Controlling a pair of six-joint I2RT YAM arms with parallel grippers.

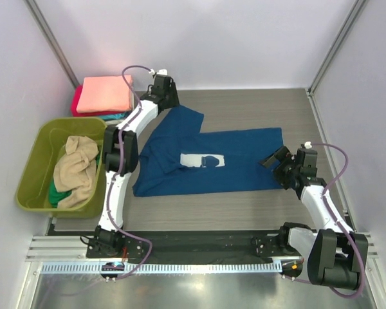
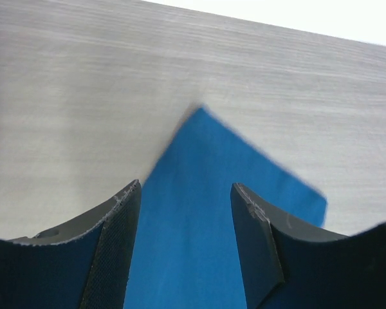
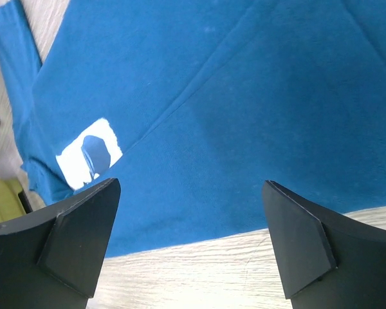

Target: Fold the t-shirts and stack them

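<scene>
Where the navy shirt [image 1: 244, 161] lies: flat on the surface [image 1: 257, 106] between our two arms, with its white patch [image 1: 204, 160] showing and one sleeve [image 1: 183, 116] reaching toward the far left.
Left side: our left tool [image 2: 185, 187] hovers over the pointed tip of that sleeve, fingers parted, with nothing gripped that we can see.
Right side: our right tool [image 3: 192, 183] is spread wide above the shirt's right-hand edge and holds nothing.
Pile: a pink shirt [image 1: 104, 94] sits on a red shirt [image 1: 75, 106] and a teal shirt [image 1: 116, 116] in the far left corner.
Tub [image 1: 26, 177]: a tan shirt [image 1: 77, 168] and a green shirt [image 1: 55, 190] lie inside it.
Step in hand: we judge this to be the folding of the navy shirt, early on, with the sleeve not yet brought in.
Next move: we think the left tool must drop, pinch the sleeve tip and carry it over the body. The right tool should pin or lift its edge so the cloth does not drag.
</scene>
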